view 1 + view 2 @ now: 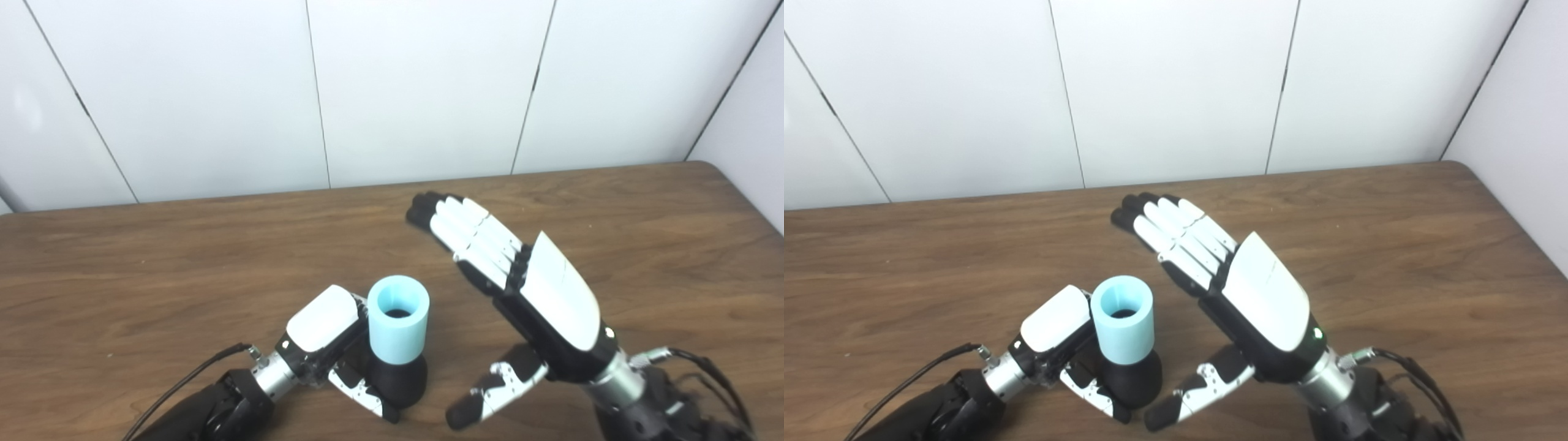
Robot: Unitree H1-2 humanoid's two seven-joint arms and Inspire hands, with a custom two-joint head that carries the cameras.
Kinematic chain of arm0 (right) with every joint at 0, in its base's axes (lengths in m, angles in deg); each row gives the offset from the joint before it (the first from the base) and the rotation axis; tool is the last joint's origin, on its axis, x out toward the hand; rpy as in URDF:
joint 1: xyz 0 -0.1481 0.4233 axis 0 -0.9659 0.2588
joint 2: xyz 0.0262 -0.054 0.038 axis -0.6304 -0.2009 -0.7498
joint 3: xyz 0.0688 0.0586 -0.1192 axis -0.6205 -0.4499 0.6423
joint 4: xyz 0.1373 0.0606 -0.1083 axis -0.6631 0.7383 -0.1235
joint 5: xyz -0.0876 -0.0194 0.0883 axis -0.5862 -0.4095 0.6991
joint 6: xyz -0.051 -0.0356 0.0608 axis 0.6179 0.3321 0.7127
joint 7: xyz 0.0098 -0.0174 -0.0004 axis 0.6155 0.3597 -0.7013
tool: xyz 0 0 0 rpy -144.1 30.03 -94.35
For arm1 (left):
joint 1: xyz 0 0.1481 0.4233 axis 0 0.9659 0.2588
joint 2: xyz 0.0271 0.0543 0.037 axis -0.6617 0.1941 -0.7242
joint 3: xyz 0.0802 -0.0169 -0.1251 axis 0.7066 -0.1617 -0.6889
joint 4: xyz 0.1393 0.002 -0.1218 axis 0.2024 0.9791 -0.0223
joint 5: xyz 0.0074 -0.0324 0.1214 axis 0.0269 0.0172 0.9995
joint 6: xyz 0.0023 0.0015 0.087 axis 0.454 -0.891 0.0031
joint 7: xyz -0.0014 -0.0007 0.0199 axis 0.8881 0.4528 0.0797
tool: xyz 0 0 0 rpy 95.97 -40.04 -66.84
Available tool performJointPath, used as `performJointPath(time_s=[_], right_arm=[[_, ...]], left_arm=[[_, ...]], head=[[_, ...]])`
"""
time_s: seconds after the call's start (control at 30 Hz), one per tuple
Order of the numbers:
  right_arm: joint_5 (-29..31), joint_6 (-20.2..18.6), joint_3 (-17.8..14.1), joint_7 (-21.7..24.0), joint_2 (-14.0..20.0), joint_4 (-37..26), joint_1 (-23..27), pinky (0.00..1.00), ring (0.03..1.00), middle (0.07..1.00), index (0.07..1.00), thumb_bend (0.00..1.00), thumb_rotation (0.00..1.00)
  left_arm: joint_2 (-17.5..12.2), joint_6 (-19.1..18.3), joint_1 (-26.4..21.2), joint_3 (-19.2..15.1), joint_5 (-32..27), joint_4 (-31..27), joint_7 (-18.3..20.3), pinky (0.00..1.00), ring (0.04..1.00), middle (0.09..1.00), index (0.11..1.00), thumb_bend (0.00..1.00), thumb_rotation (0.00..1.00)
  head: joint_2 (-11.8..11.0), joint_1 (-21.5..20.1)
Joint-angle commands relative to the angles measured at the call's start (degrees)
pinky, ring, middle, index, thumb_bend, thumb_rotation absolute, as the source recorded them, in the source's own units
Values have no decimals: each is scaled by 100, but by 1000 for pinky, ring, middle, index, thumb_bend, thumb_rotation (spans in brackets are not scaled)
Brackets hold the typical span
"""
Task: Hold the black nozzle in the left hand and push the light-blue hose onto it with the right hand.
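- Nearest the camera, my left hand [327, 343] sits low over the wooden table [122, 275], its arm entering from the lower left edge.
- Fingers and thumb of my left hand are curled around the black nozzle [398, 380], gripping its rounded base.
- Black nozzle stands upright in that grip, close to the table's near edge.
- Light-blue hose [398, 318], a short tube, is seated on top of the black nozzle, open end facing up; a dark opening shows inside it.
- My right hand [520, 288] is just right of the hose, apart from it, and holds nothing.
- Right-hand fingers [465, 229] are stretched straight and lie side by side, pointing away toward the white wall panels [429, 92]; the thumb [490, 389] is spread apart below the palm.
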Motion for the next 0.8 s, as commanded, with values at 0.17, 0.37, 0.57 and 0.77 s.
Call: performJointPath(time_s=[0.17,0.37,0.57,0.77], right_arm=[[-501,15,-223,848,169,-561,-65,999,952,958,947,881,971],[-988,179,-217,1150,117,-498,-148,1000,946,963,937,907,943],[-1110,219,-191,1256,-7,-434,-146,1000,955,996,959,948,979],[-1084,280,-207,1150,-99,-368,-145,1000,975,1000,999,965,966]], left_arm=[[407,87,982,778,15,934,-26,427,508,498,471,521,0],[392,87,955,844,7,950,-81,428,502,496,473,520,0],[390,87,969,839,36,954,-123,419,498,496,473,521,0],[383,87,981,802,11,921,-46,420,503,497,472,520,0]], head=[[-14,-20],[-1,-11],[-10,-3],[-22,0]])
